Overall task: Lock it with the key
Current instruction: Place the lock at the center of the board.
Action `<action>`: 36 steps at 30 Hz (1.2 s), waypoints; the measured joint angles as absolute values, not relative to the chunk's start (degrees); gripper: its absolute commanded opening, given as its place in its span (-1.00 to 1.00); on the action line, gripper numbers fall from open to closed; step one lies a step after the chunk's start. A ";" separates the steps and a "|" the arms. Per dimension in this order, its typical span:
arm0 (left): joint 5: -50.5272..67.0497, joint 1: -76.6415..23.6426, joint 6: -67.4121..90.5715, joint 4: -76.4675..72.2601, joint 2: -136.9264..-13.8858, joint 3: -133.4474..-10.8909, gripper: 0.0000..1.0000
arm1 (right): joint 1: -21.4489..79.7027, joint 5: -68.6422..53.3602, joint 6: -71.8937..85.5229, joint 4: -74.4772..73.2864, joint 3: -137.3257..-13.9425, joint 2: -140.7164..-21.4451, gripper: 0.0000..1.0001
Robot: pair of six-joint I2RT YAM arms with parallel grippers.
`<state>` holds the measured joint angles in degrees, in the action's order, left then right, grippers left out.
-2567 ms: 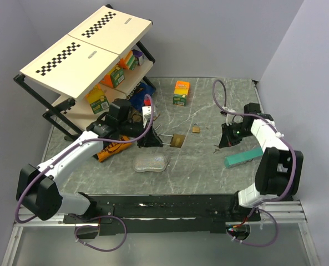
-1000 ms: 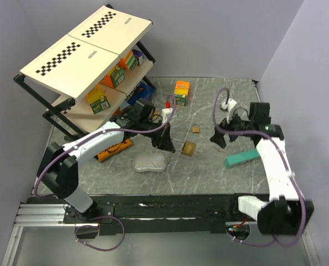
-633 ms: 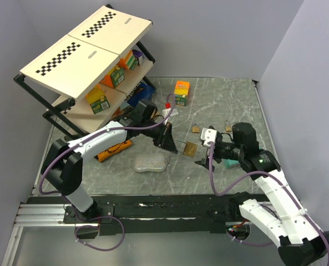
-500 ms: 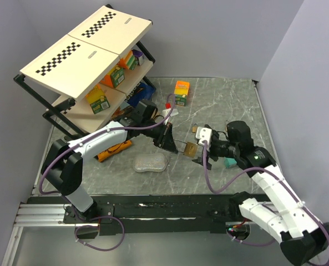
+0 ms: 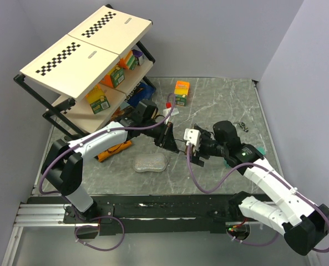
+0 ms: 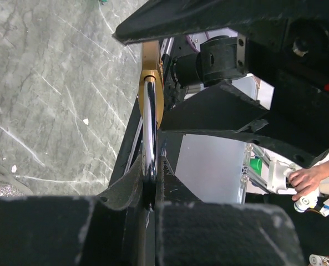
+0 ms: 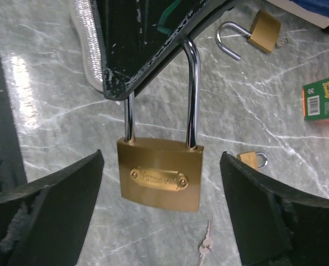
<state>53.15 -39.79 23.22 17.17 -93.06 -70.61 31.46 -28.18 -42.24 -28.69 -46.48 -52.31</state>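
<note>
Left claw (image 5: 170, 139): pressed together on the padlock's shackle, mid-tabletop (image 5: 219, 100).
Padlock (image 7: 160, 174): brass, held out sideways from the left claw, between the right claw's fingers.
Right claw (image 7: 160, 215): spread wide, a finger on either side of the padlock body, touching neither side.
Key (image 7: 205, 245): flat on the tabletop, just beside the padlock.

Silver pouch (image 5: 151, 162), orange box (image 5: 181, 87), shelf rack (image 5: 86, 50) left.

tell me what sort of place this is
Probably a robotics lab test cell: two robot arms bolted at a marble-look table, checkerboard calibration boards on a shelf rack, plain grey walls closing it in, and a brass padlock as the prop.
</note>
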 measured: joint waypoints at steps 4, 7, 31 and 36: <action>53.15 -39.79 23.31 16.99 -93.06 -70.52 -0.98 | 32.51 -25.96 -42.30 -27.40 -46.48 -53.32 0.40; 52.95 -39.72 23.42 16.38 -93.06 -70.50 -0.98 | 32.95 -24.95 -41.82 -27.16 -46.37 -53.52 0.12; 44.10 -35.99 17.39 12.23 -78.76 -65.60 0.98 | 18.24 -20.80 -19.49 -32.80 -44.88 -61.52 -0.53; 38.44 -35.44 16.56 12.53 -78.37 -65.89 0.93 | 16.34 -18.48 -10.15 -34.41 -45.80 -69.08 -0.50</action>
<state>38.44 -35.44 16.56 12.53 -78.37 -65.89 16.34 -18.48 -10.15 -34.41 -45.80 -69.08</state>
